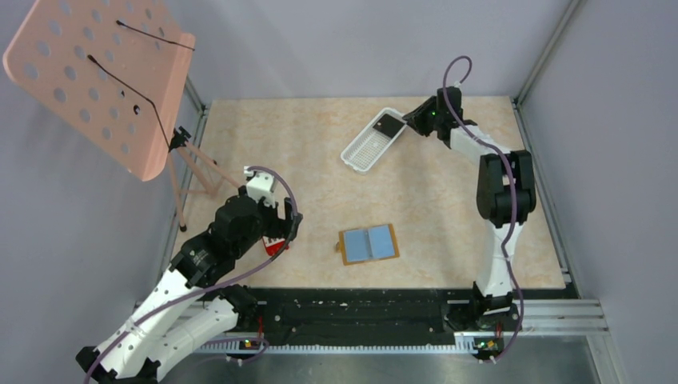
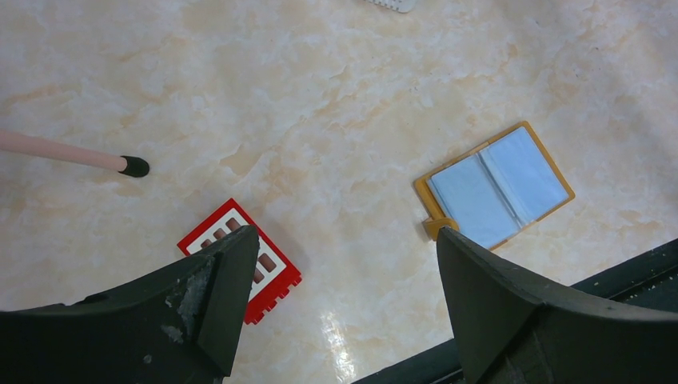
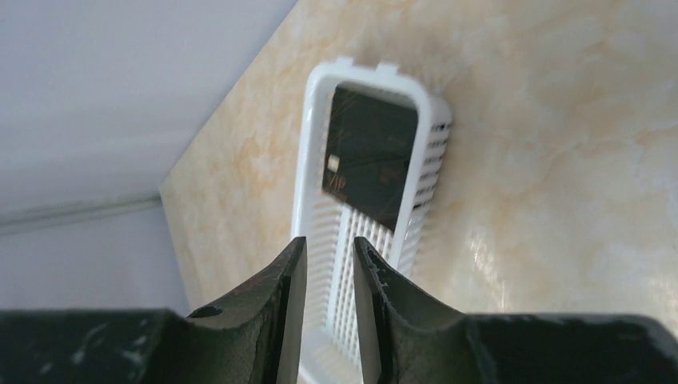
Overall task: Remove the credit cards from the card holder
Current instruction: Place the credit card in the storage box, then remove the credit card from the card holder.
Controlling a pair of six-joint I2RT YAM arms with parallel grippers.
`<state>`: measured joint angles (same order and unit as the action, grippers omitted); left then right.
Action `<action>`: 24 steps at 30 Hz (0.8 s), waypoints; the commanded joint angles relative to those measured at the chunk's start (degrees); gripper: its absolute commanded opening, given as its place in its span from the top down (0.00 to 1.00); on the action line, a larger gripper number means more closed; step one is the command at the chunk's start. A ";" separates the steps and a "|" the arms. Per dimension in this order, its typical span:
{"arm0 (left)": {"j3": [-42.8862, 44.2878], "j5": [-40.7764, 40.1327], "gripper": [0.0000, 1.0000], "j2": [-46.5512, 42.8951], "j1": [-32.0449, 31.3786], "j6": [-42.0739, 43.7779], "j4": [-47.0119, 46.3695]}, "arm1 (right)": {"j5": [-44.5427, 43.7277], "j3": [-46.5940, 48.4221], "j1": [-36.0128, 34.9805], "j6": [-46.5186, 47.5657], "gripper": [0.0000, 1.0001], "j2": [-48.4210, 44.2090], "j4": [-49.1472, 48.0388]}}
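The overhead view looks down from behind the arm bases, the left wrist view faces the open tan leather-like bifold card holder [image 2: 496, 188] at right of frame, and the right wrist view closely faces the white slotted plastic tray [image 3: 313, 160], both objects shared with the overhead view.

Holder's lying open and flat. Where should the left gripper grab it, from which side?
Probably the small tab on the edge of the card holder nearest the left gripper, coming low from that side. It lies flat, so the tab is the only part sticking out.
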<state>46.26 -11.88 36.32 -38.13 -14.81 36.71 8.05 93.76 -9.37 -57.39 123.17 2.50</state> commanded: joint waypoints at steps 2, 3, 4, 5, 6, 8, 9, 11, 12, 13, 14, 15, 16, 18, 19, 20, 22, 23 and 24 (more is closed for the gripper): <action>-0.07 -1.08 0.13 1.00 0.22 0.38 -2.27 | 10.48 -10.01 -1.96 9.16 0.74 -14.33 -4.83; -0.03 -1.07 0.13 1.18 0.25 0.21 -2.15 | 10.15 -12.54 -2.61 10.94 0.75 -16.91 -4.34; 0.06 -1.11 0.13 1.28 0.25 -0.09 -2.06 | 9.43 -14.87 -3.66 12.89 0.75 -19.23 -3.39; 0.24 -0.91 0.13 1.44 0.24 -0.50 -1.99 | 8.59 -16.64 -4.50 14.89 0.75 -21.19 -2.78; 0.42 -0.58 0.13 1.53 0.25 -0.94 -1.87 | 7.80 -18.23 -5.28 16.60 0.75 -23.10 -0.90; 0.71 1.10 0.13 1.46 0.24 -2.19 -1.90 | 7.26 -21.34 -7.71 20.68 0.75 -26.41 1.65; 0.70 2.86 0.13 1.39 0.25 -3.16 -1.94 | 6.58 -23.26 -9.10 22.70 0.74 -28.25 2.71; 0.24 7.37 0.13 1.59 0.24 -6.02 -2.24 | 4.37 -27.39 -12.10 24.96 0.74 -31.85 4.82; -0.37 9.67 0.13 1.74 0.25 -7.67 -2.64 | 2.90 -29.76 -13.89 24.78 0.74 -33.77 5.71; -1.15 11.01 0.14 2.01 0.25 -9.77 -3.02 | 1.49 -32.16 -15.89 24.53 0.74 -35.78 5.93; -2.06 11.54 0.14 2.44 0.25 -12.38 -3.43 | 1.05 -34.60 -17.55 24.27 0.74 -37.48 6.29; -3.43 13.86 0.14 2.75 0.24 -13.78 -4.03 | 0.98 -36.33 -19.38 23.63 0.74 -38.88 6.95; -4.39 15.41 0.15 3.10 0.25 -15.12 -4.60 | 0.84 -38.51 -21.22 22.85 0.73 -40.36 7.16; -6.23 18.35 0.16 3.60 0.19 -17.25 -5.95 | -0.58 -42.92 -25.74 21.48 0.71 -43.26 6.03; -7.14 19.83 0.16 3.82 0.16 -18.27 -6.64 | -2.26 -44.84 -28.17 20.87 0.70 -44.43 5.90; -8.13 21.20 0.17 3.92 0.14 -19.15 -7.59 | -4.29 -46.23 -30.80 19.96 0.68 -45.33 5.79; -10.00 23.30 0.18 3.88 0.16 -20.52 -9.16 | -8.66 -48.54 -35.25 17.73 0.65 -46.35 5.80; -10.90 23.74 0.18 3.92 0.15 -21.12 -9.74 | -11.43 -49.51 -37.22 16.57 0.64 -46.41 5.28; -11.53 23.70 0.19 3.80 0.12 -21.62 -9.83 | -12.87 -50.31 -38.79 15.78 0.64 -46.24 4.45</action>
<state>36.99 6.48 40.64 -38.11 -31.62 32.18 4.80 45.69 -42.59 -37.78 79.35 8.80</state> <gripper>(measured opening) 0.819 0.352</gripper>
